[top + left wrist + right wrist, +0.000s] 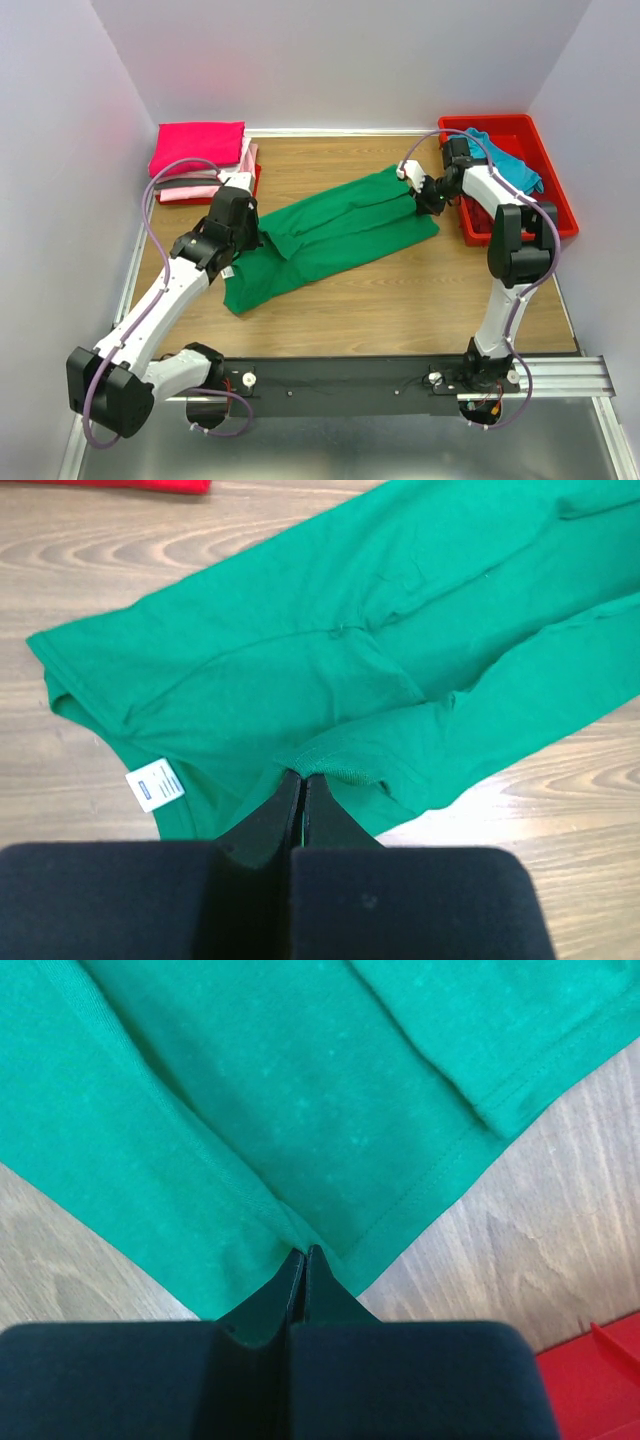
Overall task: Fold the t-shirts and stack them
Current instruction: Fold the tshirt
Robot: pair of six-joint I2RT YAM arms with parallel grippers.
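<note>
A bright green t-shirt [330, 235] lies stretched in a long diagonal band across the wooden table. My left gripper [243, 238] is shut on its collar end; in the left wrist view the jaws [302, 777] pinch the ribbed green collar, with a white label [157, 784] beside them. My right gripper [425, 197] is shut on the shirt's far right hem; in the right wrist view the jaws [305, 1252] pinch a fold of green cloth [300, 1090]. A folded stack with a hot pink shirt [198, 146] on top sits at the back left. A teal shirt [510, 160] lies in the bin.
A red plastic bin [545, 180] stands at the back right, close behind my right arm. The folded stack rests near the left wall. White walls enclose the table on three sides. A black rail [340, 385] carries the arm bases at the near edge.
</note>
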